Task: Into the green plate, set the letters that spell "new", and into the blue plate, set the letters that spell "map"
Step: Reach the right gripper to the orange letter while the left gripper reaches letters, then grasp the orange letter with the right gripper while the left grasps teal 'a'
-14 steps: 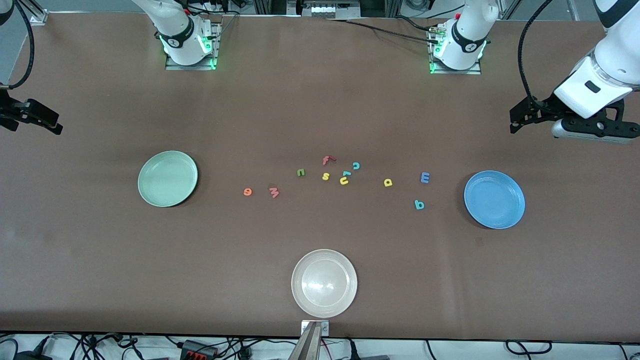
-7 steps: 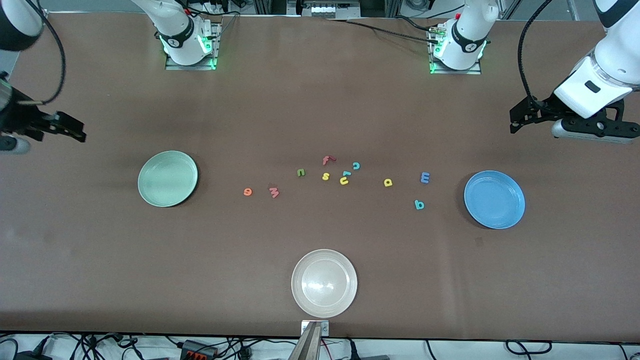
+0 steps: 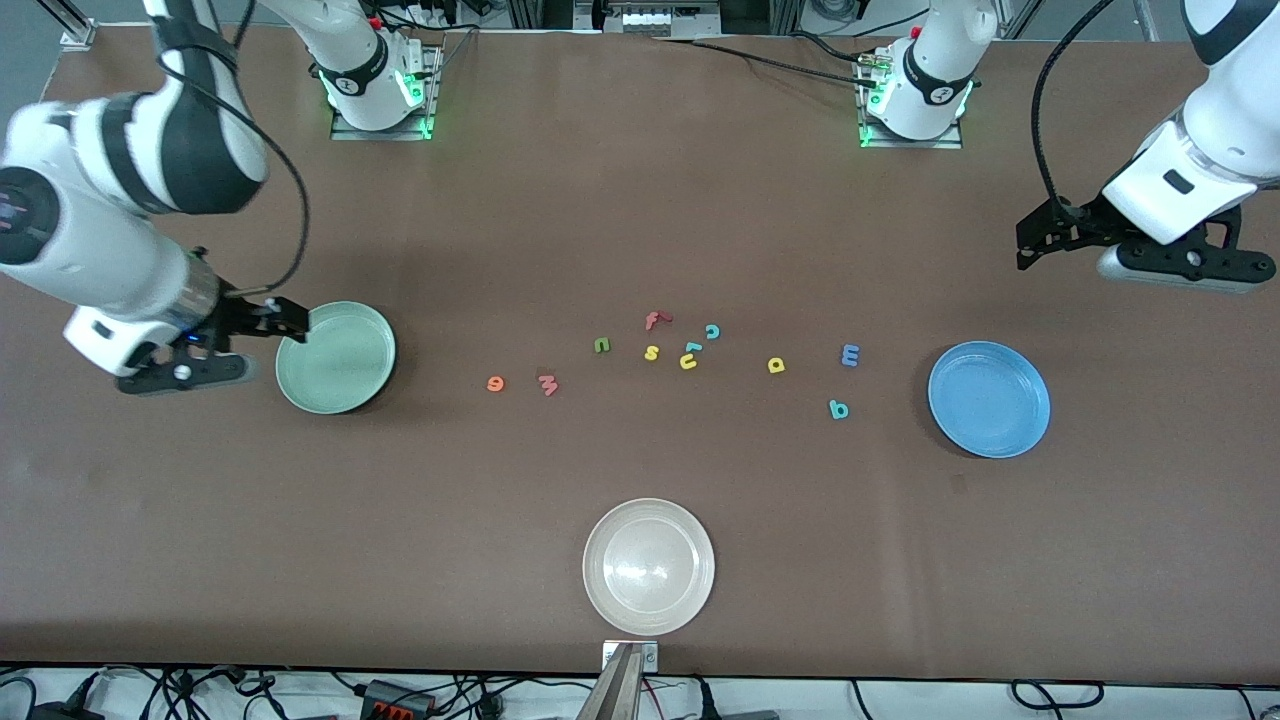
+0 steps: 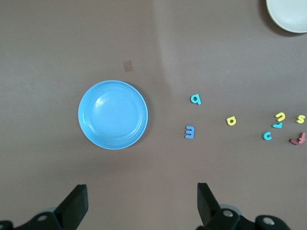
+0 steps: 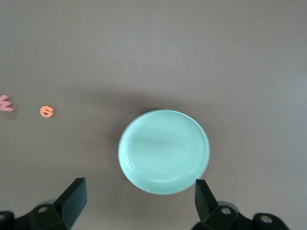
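Nothing is sorted yet: the green plate (image 3: 336,357) and the blue plate (image 3: 989,399) are both bare, one toward each end of the table. My right gripper (image 3: 285,320) hangs up in the air at the green plate's rim, jaws wide and empty. My left gripper (image 3: 1032,238) waits over bare table near the edge at my left arm's end, also spread and empty.

The letters lie flat in a loose row across the middle of the table. The e (image 3: 495,383) and w (image 3: 547,384) sit close together, nearest the green plate; the n (image 3: 601,344) is next, at the edge of the cluster of spare letters. The a (image 3: 775,365), m (image 3: 849,354) and p (image 3: 838,409) lie toward the blue plate, the p nearest the front camera.

I judge these foam pieces to be almost weightless, soft and thin. A pinch should come straight down, fingers closing gently across the narrow width of a stroke. Squeezing hard would likely buckle them, and a scraping finger could flick one away.

The front view alone shows all the letters and both plates together. My left wrist view shows the m (image 4: 190,132), p (image 4: 195,99) and a (image 4: 231,120) clearly beside the blue plate, but no green plate. My right wrist view shows only the e (image 5: 46,111) and part of the w (image 5: 5,103) beside the green plate.
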`<state>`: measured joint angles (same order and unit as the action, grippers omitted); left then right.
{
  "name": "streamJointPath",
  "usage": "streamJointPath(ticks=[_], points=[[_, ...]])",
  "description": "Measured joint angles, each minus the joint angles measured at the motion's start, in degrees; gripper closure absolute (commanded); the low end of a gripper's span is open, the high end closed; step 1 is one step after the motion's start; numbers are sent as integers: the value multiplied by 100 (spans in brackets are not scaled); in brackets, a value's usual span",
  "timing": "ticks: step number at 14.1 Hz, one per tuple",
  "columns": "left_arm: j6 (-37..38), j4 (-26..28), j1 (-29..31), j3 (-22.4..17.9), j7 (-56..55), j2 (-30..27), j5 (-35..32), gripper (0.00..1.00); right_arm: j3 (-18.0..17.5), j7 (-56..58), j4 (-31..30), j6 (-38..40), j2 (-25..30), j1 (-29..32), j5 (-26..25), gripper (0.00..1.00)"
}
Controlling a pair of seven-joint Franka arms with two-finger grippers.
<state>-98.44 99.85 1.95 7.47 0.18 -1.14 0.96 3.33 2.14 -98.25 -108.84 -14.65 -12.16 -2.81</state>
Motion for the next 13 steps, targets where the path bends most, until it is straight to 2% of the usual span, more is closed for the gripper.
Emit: streamJointPath(ticks=[3,7,11,13], points=[[-236,-171,-23,22,0,591,12,0,-8,-276,-10,-480,-465,-344,69,0],[-1116,-508,-239,61,-23,1751,16,0,-17,-489,-11,-1064,-1128,-863,115,0],[-1846,-545,-754,80,-1613,2735,15,0,-21,-482,-14,-1614,-1721,-999,507,0],[-2045,-560,-982,82,-2043,3101,-40,0,-26,-670,-12,-1826,-2030,-1246,599,0]])
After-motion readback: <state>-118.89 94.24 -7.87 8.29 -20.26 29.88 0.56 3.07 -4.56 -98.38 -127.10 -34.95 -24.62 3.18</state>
